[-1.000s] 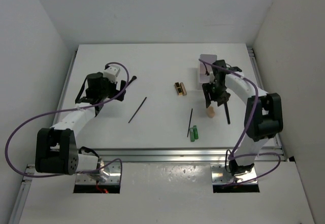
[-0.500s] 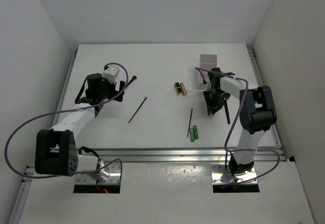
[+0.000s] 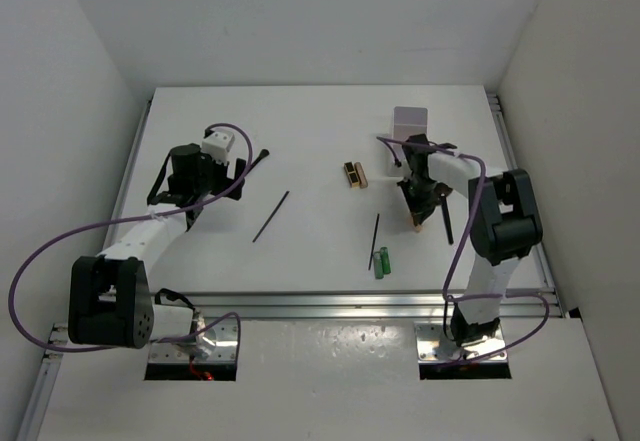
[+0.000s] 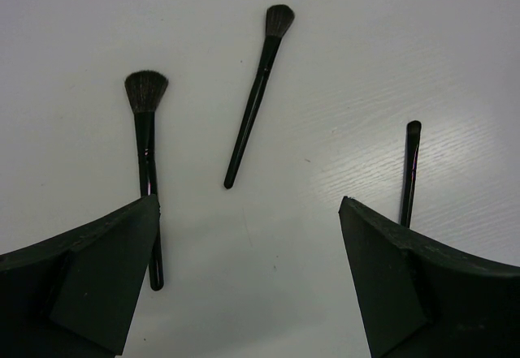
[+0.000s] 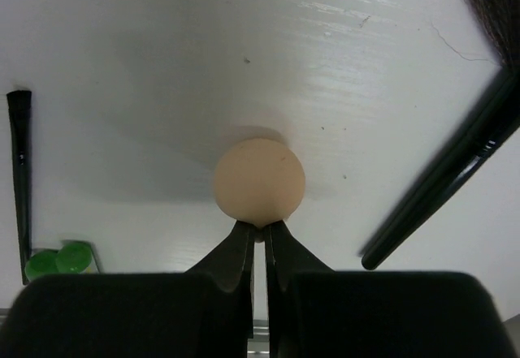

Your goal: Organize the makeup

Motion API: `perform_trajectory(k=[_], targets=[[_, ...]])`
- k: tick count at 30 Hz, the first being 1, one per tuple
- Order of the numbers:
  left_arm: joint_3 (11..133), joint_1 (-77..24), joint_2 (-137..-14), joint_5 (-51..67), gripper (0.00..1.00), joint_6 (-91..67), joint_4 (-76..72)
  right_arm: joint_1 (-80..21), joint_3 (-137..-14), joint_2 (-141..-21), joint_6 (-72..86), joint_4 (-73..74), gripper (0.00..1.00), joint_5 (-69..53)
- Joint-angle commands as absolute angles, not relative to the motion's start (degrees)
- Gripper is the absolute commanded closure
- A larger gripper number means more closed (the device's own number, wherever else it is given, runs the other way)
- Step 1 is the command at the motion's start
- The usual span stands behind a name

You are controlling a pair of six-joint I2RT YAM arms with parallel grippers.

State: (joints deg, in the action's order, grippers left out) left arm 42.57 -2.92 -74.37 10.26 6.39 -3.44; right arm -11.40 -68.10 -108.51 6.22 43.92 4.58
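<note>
My right gripper point(image 5: 260, 226) is shut on the near edge of a round beige sponge point(image 5: 259, 181), low over the table; in the top view the sponge point(image 3: 414, 223) shows just below the gripper point(image 3: 418, 211). A black brush point(image 5: 443, 204) lies just right of it. A thin black stick point(image 3: 376, 236) and two green tubes point(image 3: 381, 261) lie to its left. The black-and-gold case point(image 3: 354, 174) rests mid-table. My left gripper point(image 4: 249, 204) hangs open above bare table, with two flared brushes point(image 4: 146, 90) point(image 4: 256, 98) and a thin stick point(image 4: 410, 171) ahead of it.
A white box point(image 3: 410, 121) stands at the back right, just beyond the right gripper. Another thin black stick point(image 3: 271, 216) lies left of centre. Purple cables loop off both arms. White walls close in the table on three sides.
The right arm has drawn in and lowered onto the beige sponge, and its jaws have gone from partly open to shut on it. The left arm has not moved.
</note>
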Motion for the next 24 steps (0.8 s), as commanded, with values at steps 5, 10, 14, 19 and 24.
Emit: perform_trajectory(k=[5, 10, 14, 19, 24], targets=[[42.19, -2.99, -72.51, 10.46, 0.01, 6.42, -5.54, -12.92, -67.77, -95.37, 11.84, 36.84, 1.0, 4.84], [42.19, -2.99, -73.03, 10.46, 0.01, 6.42, -5.54, -12.75, -69.43, -90.79, 15.38, 23.58, 1.0, 2.98], [42.19, -2.99, -73.04, 10.46, 0.01, 6.42, -5.54, -10.65, -77.94, -97.2, 20.64, 19.52, 1.0, 5.8], [42.19, -2.99, -71.98, 10.46, 0.01, 6.42, -5.54, -10.11, -79.89, -105.18, 15.31, 9.07, 1.0, 7.91], [41.66, -2.46, -71.98, 9.94, 0.01, 6.94, -4.83, -10.11, -81.56, -109.16, 3.61, 2.75, 1.0, 5.37]])
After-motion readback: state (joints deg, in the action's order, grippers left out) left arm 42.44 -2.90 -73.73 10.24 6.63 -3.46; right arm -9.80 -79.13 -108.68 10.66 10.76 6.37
